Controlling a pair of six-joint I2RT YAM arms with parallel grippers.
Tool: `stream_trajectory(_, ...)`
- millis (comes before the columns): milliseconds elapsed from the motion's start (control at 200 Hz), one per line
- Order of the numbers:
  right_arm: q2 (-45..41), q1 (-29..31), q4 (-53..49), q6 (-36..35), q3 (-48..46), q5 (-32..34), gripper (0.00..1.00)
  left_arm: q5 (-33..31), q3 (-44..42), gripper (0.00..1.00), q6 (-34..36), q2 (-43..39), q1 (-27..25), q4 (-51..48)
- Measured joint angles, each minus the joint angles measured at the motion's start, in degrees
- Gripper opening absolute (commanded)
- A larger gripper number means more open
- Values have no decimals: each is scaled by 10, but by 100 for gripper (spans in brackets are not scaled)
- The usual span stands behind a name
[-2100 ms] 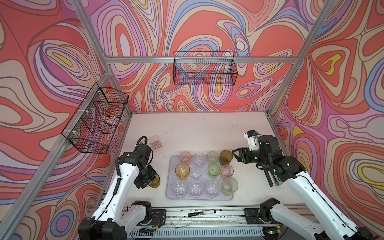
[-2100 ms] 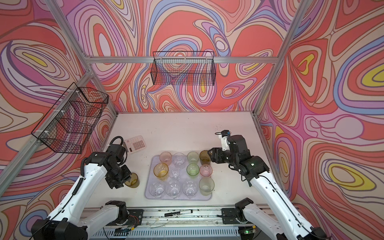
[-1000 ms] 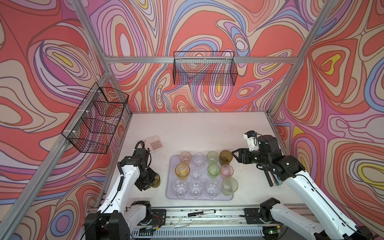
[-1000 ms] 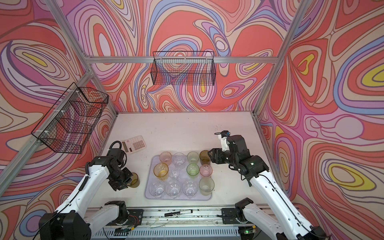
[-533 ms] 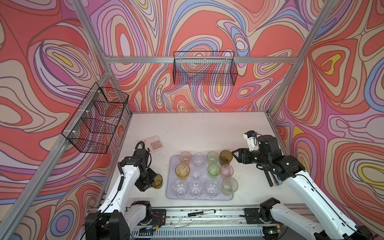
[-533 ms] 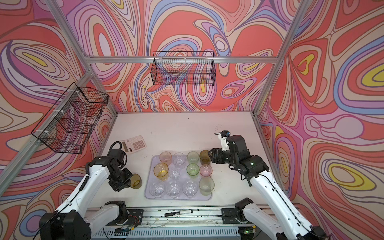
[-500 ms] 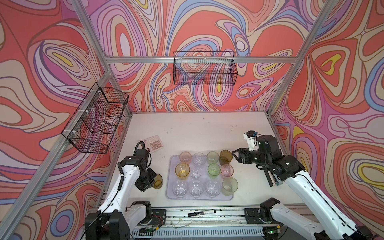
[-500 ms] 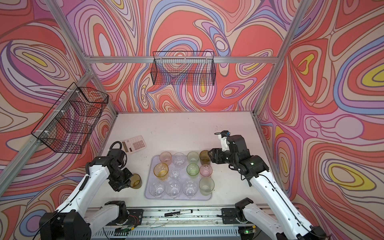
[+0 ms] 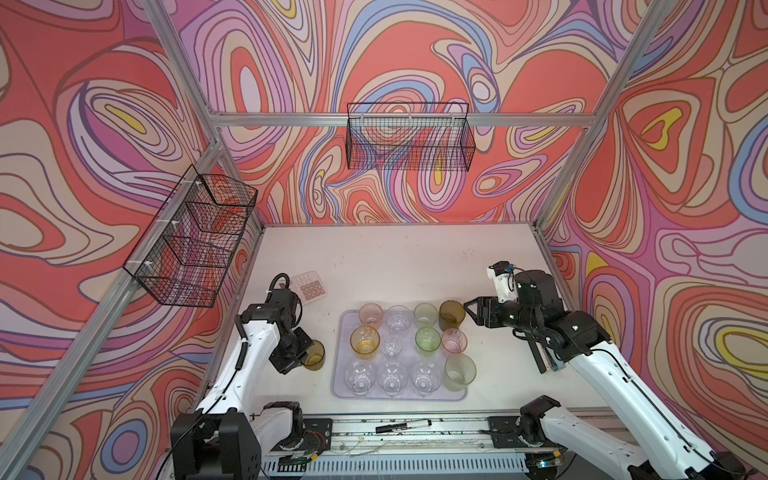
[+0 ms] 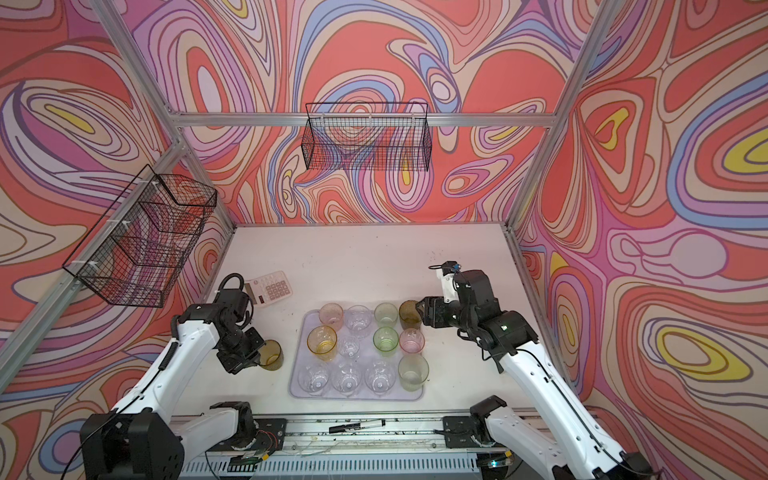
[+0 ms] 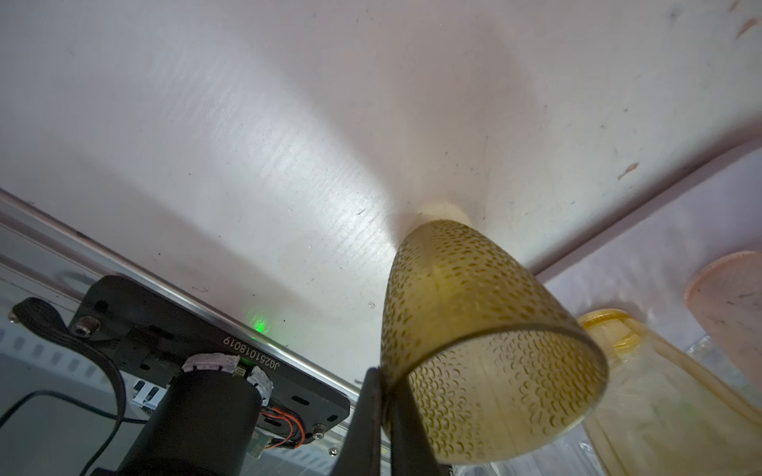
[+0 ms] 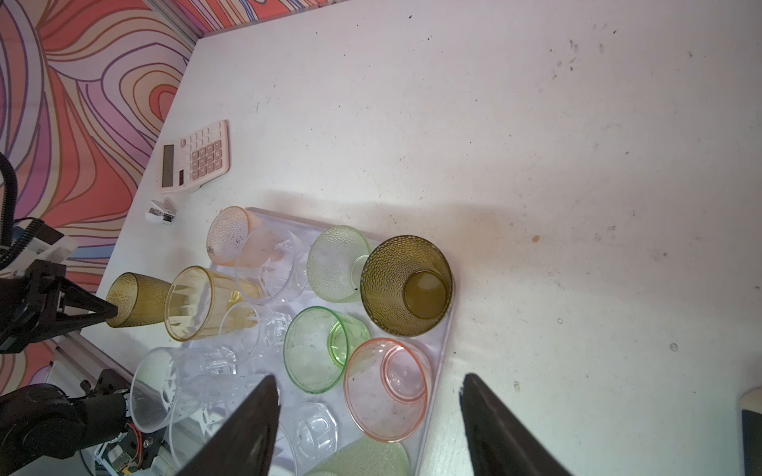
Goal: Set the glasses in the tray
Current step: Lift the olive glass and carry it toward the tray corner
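The pale lavender tray (image 9: 338, 386) (image 10: 296, 390) (image 12: 437, 371) lies at the front middle of the table in both top views, holding several upright glasses: clear, pink, peach, amber and green. An olive-brown one (image 9: 451, 316) (image 12: 406, 286) stands at its far right corner. Another olive-brown dimpled glass (image 9: 314, 354) (image 10: 271, 354) (image 11: 474, 329) stands upright just left of the tray. My left gripper (image 9: 302, 358) (image 11: 381, 373) is shut on its rim, one finger inside and one outside. My right gripper (image 9: 468, 313) (image 10: 420, 312) (image 12: 367, 383) hangs open and empty beside the far right corner glass.
A pink-keyed calculator (image 9: 309, 286) (image 12: 194, 158) lies behind the left arm, with a small white object (image 12: 161, 212) near it. Black wire baskets hang on the back wall (image 9: 409, 141) and the left wall (image 9: 193, 241). A marker pen (image 9: 403, 426) rests on the front rail.
My left jaws have closed onto the olive-brown glass's rim, and the glass has shifted slightly toward the tray. The right arm has not moved.
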Motion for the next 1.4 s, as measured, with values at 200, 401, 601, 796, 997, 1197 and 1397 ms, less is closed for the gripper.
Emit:
stream_trajectory(200, 0, 0, 0, 0, 0, 1, 72, 0, 39, 0, 42, 20, 0, 0)
stream_trajectory(401, 0, 0, 0, 0, 0, 2, 72, 12, 92, 0, 91, 49, 0, 0)
stream_trajectory(601, 0, 0, 0, 0, 0, 2, 72, 27, 122, 0, 135, 87, 0, 0)
stream_trajectory(796, 0, 0, 0, 0, 0, 2, 72, 55, 144, 0, 177, 108, 0, 0)
stream_trajectory(997, 0, 0, -3, 0, 2, 2, 72, 86, 185, 0, 224, 139, 0, 2)
stream_trajectory(1197, 0, 0, -12, 0, 14, 4, 72, 85, 214, 0, 255, 175, 0, 1)
stream_trajectory(1397, 0, 0, -19, 0, 21, 7, 72, 71, 250, 0, 275, 214, -20, -7)
